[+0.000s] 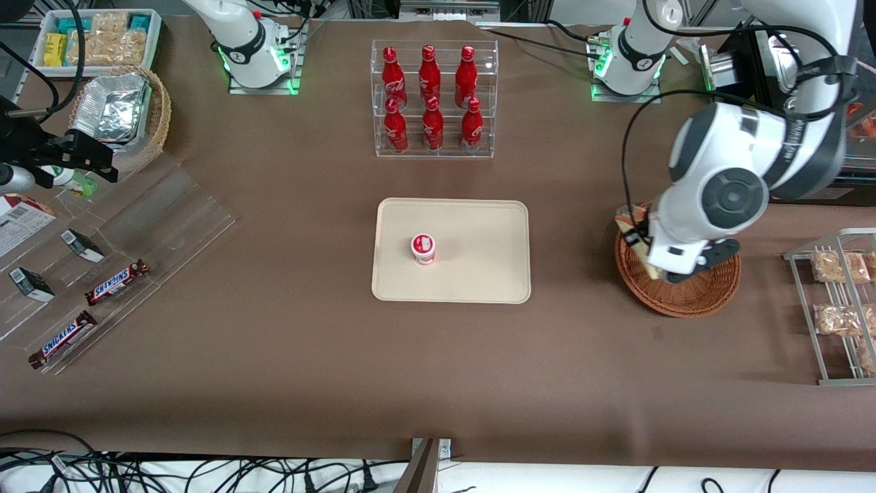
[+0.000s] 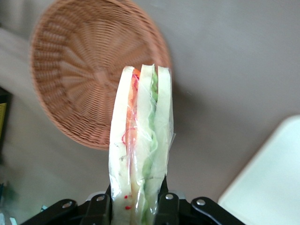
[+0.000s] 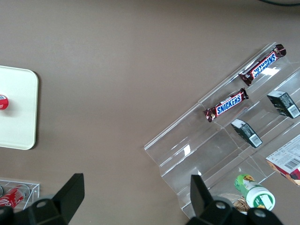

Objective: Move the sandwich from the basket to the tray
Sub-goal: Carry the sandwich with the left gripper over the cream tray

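Note:
My left gripper (image 1: 642,244) is shut on the sandwich (image 1: 625,221), a wrapped wedge of pale bread with green and red filling. It holds the sandwich lifted over the rim of the reddish-brown wicker basket (image 1: 688,302), on the side toward the tray. In the left wrist view the sandwich (image 2: 140,136) stands upright between the fingers of the gripper (image 2: 138,202), above the empty basket (image 2: 84,70). The beige tray (image 1: 479,274) lies at the table's middle, toward the parked arm's end from the basket; its corner shows in the left wrist view (image 2: 272,183).
A small red-and-white cup (image 1: 423,248) stands on the tray. A clear shelf of red bottles (image 1: 433,99) stands farther from the camera than the tray. A wire rack of snack packs (image 1: 838,301) is beside the basket. Clear shelves with Snickers bars (image 1: 116,282) lie toward the parked arm's end.

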Robot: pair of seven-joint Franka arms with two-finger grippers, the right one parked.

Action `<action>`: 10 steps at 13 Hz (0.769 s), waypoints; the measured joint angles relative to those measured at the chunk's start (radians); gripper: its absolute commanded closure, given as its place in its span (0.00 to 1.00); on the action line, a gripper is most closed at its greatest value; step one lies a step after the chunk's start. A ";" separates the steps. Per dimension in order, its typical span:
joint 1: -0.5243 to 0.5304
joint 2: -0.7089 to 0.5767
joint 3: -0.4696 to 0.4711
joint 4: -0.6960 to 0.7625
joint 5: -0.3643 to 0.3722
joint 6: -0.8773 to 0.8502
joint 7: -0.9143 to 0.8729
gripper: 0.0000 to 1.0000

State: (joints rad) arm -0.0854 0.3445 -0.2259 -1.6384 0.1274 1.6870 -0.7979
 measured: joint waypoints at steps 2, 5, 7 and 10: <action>-0.024 0.005 -0.063 0.009 0.001 0.002 0.000 0.65; -0.137 0.048 -0.078 0.010 0.010 0.093 -0.002 0.65; -0.206 0.098 -0.078 0.011 0.012 0.174 -0.017 0.65; -0.264 0.167 -0.077 0.011 0.018 0.258 -0.041 0.65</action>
State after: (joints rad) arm -0.3490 0.5114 -0.3033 -1.6272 0.1450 1.9445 -0.8388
